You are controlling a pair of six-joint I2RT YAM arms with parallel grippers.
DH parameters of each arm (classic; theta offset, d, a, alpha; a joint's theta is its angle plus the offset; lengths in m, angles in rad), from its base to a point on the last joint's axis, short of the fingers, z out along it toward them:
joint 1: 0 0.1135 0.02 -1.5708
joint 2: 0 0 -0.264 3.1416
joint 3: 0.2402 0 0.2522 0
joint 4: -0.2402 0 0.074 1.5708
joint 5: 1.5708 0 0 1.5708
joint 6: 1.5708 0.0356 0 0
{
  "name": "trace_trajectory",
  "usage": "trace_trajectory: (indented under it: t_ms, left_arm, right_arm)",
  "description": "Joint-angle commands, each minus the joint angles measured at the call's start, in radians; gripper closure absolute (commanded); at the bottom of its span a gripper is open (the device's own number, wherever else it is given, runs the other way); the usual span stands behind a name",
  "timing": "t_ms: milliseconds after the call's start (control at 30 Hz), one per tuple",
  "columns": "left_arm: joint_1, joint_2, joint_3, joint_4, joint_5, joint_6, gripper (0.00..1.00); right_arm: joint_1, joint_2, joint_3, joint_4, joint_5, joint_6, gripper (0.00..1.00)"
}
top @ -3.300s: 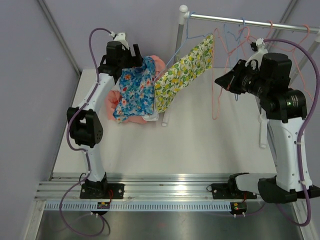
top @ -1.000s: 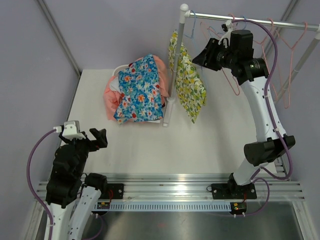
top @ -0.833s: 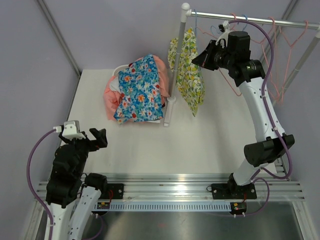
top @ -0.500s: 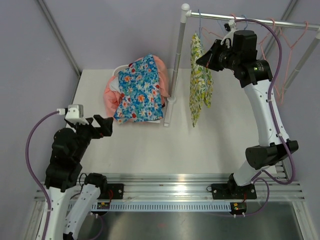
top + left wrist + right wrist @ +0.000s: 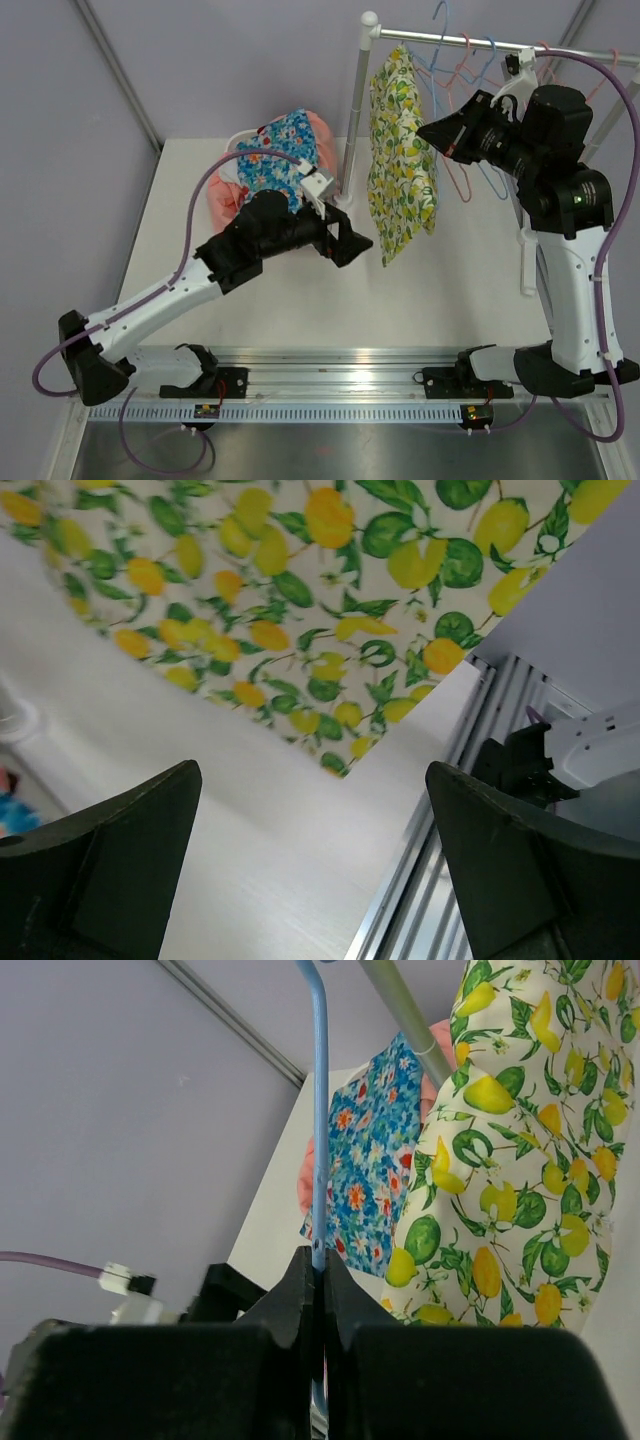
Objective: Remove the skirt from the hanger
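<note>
The right pincer is shut tight on a thin blue wire hanger. In the right wrist view, its two black fingers press together with the blue wire between them, and the wire runs straight up from them.

The white cloth skirt with yellow lemons and green leaves hangs down just beside the right pincer, on the side nearer the left arm. The top of the skirt is up by the long grey metal rail, above the right pincer. Thin pink and blue wire hangers hang on that rail too, close around the right pincer.

The left pincer is wide open and holds nothing. It sits high over the white table, and the bottom corner of the skirt is just beside it. In the left wrist view, the skirt hangs in front of the two spread black fingers and does not touch them.

A pile with a blue flowery cloth on top of pink cloth lies behind the left pincer, next to the tall white post.
</note>
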Motion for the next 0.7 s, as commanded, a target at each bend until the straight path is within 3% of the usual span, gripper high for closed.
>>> trace_trajectory:
  t_ms: [0,300,500,633,667]
  left_arm:
    - [-0.088,0.066,0.009,0.258,-0.052,-0.003,0.01]
    - [-0.197,0.315,0.143,0.337,-0.042,-0.041,0.01]
    - [-0.24,0.425,0.204,0.383,-0.155,-0.046,0.01]
    - [-0.248,0.511,0.299,0.388,-0.163,-0.059,0.11]
    - [-0.255,0.522,0.316,0.381,-0.169,-0.055,0.25]
  right_arm:
    - [-0.002,-0.026,-0.008,0.043,-0.012,0.02,1.0]
    - [-0.002,-0.074,0.046,-0.043,-0.017,0.001,1.0]
    - [-0.002,-0.08,0.109,-0.086,-0.045,0.007,1.0]
    - [-0.002,-0.099,0.115,-0.095,-0.051,0.014,1.0]
    - [-0.002,-0.1,0.124,-0.105,-0.049,0.012,1.0]
